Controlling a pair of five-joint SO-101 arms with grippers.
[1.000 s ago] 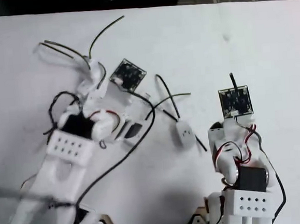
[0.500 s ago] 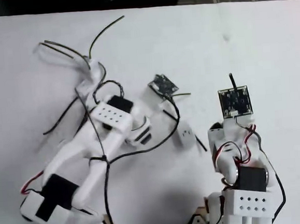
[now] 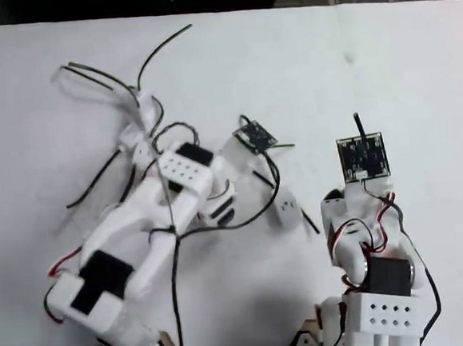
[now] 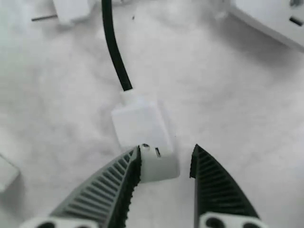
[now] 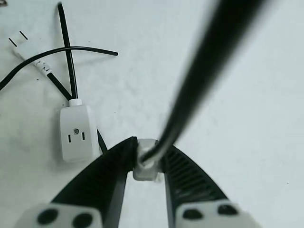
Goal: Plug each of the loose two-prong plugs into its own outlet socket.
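Observation:
My left gripper [image 4: 166,149] is open low over the table, its fingers on either side of the end of a white socket block [image 4: 142,126] with a black cord. In the high view this gripper [image 3: 236,151] lies in the middle of the table among black cords. My right gripper [image 5: 149,142] is shut on a small white plug [image 5: 145,164] whose black cord [image 3: 358,123] sticks up from it. A white outlet socket [image 5: 78,133] lies face up beside it, also visible from above as the white socket [image 3: 284,209]. A loose two-prong plug [image 5: 23,42] lies farther off.
Black cords [image 3: 103,75] trail across the far left of the white table [image 3: 399,56]. Another white socket piece [image 4: 270,19] and a white plug [image 4: 71,7] lie past the left gripper. The far right side is bare.
The left arm has swung to the right, toward the middle of the table and down over the white block. The right arm has kept still with its plug.

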